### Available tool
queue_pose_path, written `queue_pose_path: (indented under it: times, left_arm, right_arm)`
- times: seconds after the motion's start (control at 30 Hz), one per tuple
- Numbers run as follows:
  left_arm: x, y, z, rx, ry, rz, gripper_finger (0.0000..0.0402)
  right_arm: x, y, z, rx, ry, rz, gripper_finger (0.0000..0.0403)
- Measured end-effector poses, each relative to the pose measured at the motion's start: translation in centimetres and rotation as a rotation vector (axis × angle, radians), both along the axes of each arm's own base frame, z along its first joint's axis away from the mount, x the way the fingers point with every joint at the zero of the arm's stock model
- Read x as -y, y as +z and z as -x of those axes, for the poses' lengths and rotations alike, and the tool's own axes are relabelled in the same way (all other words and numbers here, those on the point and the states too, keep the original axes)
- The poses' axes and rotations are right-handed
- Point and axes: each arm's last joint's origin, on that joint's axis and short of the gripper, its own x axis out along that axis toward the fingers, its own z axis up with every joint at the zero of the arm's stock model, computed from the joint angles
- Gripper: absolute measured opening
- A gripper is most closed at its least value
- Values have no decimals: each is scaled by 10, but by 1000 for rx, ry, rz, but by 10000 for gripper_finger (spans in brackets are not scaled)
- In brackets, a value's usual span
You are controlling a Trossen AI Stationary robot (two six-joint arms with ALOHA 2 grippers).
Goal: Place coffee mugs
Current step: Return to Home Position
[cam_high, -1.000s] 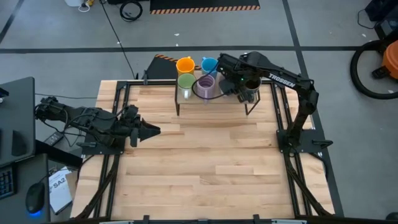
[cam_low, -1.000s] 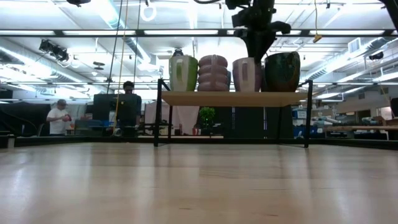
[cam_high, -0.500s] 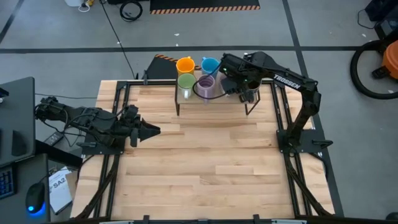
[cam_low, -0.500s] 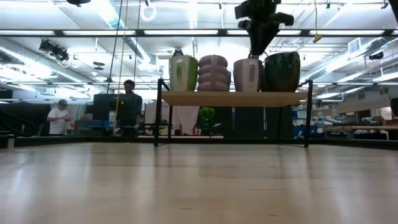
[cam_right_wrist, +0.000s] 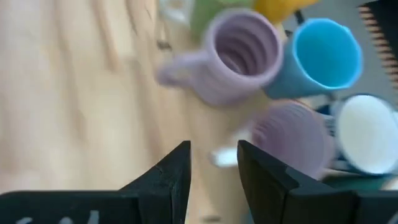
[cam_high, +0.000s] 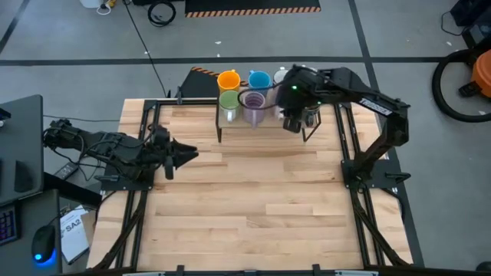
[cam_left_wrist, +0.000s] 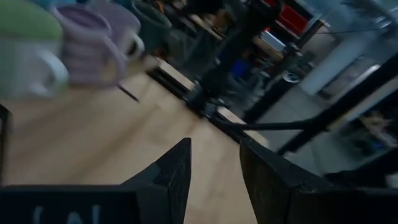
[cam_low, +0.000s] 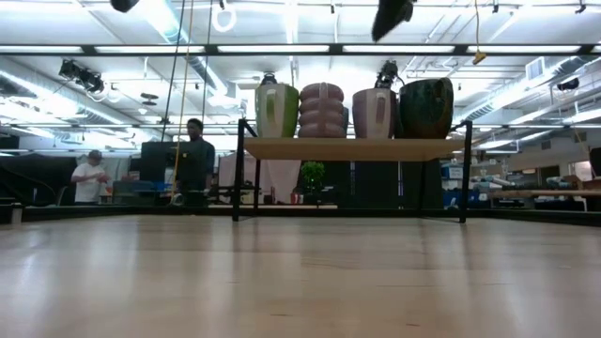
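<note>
Risk first: right gripper hangs just above the right end of the shelf, narrowly parted and holding nothing (wrist view shows a bare gap between its fingers). The mugs below it are packed tight, several touching. On a low exit path, one clipped rim or handle would shove the neighbours too. The shelf is a thin wooden board on slim black metal legs, and my guess is it rocks if an arm link brushes it. Lift clear first, then swing home.

Left gripper sits high over the table at its left side, slightly open, empty, well apart from the shelf.

Every mug I can see is on the shelf:
- back: orange mug, blue mug, white mug
- front: green mug, ribbed lilac mug with its loop handle poking out, second lilac mug
- right end: dark mug

They look like glazed ceramic, smooth and probably slick. Table is matte butcher-block strips.
</note>
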Motion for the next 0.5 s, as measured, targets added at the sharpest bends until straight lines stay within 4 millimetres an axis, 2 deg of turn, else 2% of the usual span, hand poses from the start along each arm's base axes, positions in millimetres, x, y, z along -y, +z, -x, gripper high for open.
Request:
queue_pose_path:
  times: [0.2, 0.33, 0.5]
  left_arm:
    - [-2, 1, 1, -16, 25, -123, 142]
    - [-3, 6, 4, 13, 23, -168, 142]
    - [-6, 10, 10, 34, 57, -234, 142]
  right_arm:
    - [-20, 27, 13, 276, -45, -166, 136]
    - [-37, 48, 24, 446, -16, -140, 136]
    - [-48, 51, 32, 572, 22, -106, 136]
